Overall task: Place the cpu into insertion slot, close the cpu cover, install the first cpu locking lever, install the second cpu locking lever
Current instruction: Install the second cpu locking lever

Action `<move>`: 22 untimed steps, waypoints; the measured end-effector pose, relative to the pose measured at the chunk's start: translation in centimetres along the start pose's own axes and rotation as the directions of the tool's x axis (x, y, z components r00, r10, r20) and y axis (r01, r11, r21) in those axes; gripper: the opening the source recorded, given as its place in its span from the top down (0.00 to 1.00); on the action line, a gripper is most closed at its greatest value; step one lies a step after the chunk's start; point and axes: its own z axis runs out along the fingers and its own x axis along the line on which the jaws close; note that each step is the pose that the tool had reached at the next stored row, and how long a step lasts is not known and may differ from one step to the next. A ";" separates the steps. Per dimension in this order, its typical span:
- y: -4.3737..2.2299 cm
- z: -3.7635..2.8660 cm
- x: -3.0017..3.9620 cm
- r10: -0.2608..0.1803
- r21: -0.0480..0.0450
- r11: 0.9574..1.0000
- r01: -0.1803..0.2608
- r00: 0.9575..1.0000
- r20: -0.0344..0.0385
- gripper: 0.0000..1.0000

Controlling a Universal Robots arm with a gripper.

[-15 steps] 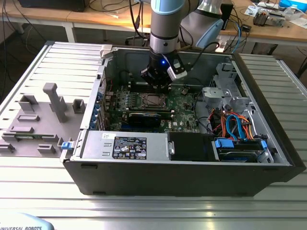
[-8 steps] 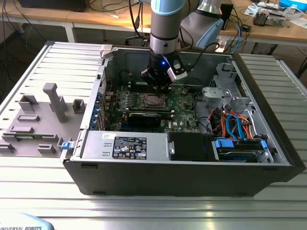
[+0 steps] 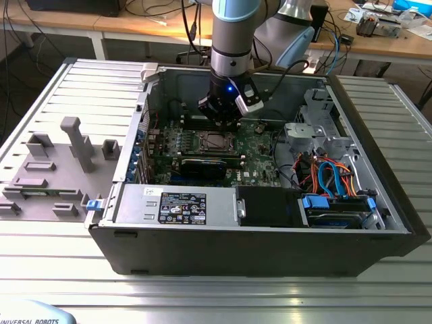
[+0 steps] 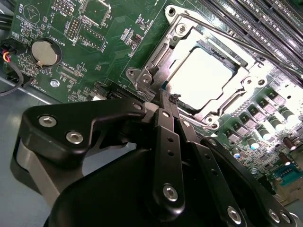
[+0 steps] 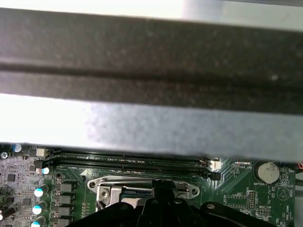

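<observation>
Second wrist view: gripper (image 4: 166,101) body covers the lower half of the frame, hiding the near corner of the slot (image 4: 154,78) and the board (image 4: 94,47) beneath; cpu (image 4: 203,78) top glares white, surface detail lost. First wrist view: blurred dark bar (image 5: 151,52) across the upper frame; the gripper (image 5: 163,187) hides most of the slot (image 5: 109,189) at bottom centre. Exterior view: the gripper (image 3: 221,121) overhangs the slot's (image 3: 216,142) far edge; levers too small to tell.
</observation>
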 end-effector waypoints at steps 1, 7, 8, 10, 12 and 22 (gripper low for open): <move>-0.01 0.00 0.00 0.000 0.000 1.000 0.000 1.000 0.000 0.89; -0.02 -0.28 0.00 0.000 0.000 1.000 0.000 1.000 0.000 0.89; -0.01 -0.55 -0.01 0.000 0.000 1.000 0.000 1.000 0.000 0.89; 0.01 -1.07 -0.02 0.001 0.000 1.000 -0.001 1.000 0.000 0.89; 0.03 -1.51 -0.03 0.005 0.000 1.000 -0.005 1.000 0.000 0.89; 0.00 -2.34 -0.06 0.018 0.000 1.000 -0.018 1.000 0.000 0.89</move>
